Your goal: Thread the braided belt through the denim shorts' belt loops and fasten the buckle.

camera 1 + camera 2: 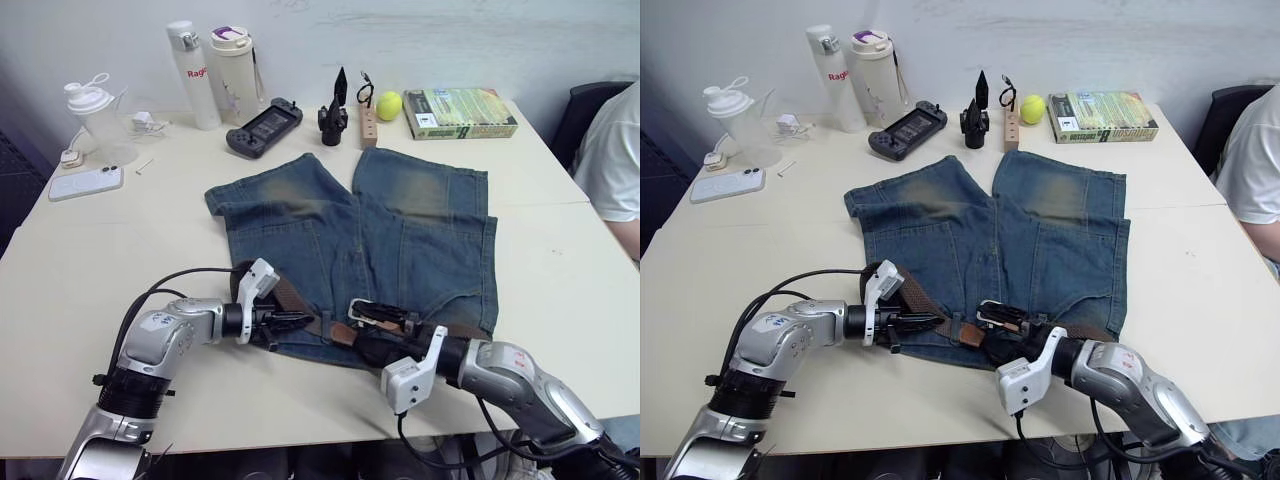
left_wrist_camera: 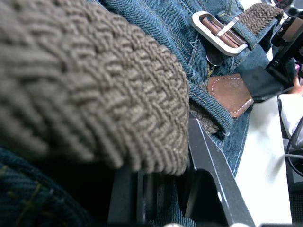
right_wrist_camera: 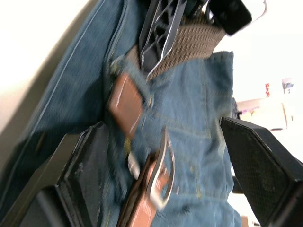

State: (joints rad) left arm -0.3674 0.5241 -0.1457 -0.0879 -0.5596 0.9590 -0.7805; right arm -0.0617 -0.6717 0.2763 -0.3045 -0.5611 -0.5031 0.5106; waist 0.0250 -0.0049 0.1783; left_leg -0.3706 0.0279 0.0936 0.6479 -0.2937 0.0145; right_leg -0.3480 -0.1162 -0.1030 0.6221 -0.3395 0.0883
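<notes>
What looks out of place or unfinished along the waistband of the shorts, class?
The belt is not fastened: its brown leather tip pokes out of a belt loop and stops short of the silver buckle, which lies apart from it on the denim shorts. Nothing looks torn or spilled.

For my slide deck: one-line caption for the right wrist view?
Open right pincer straddling the silver buckle and brown belt tip on the denim shorts.
</notes>
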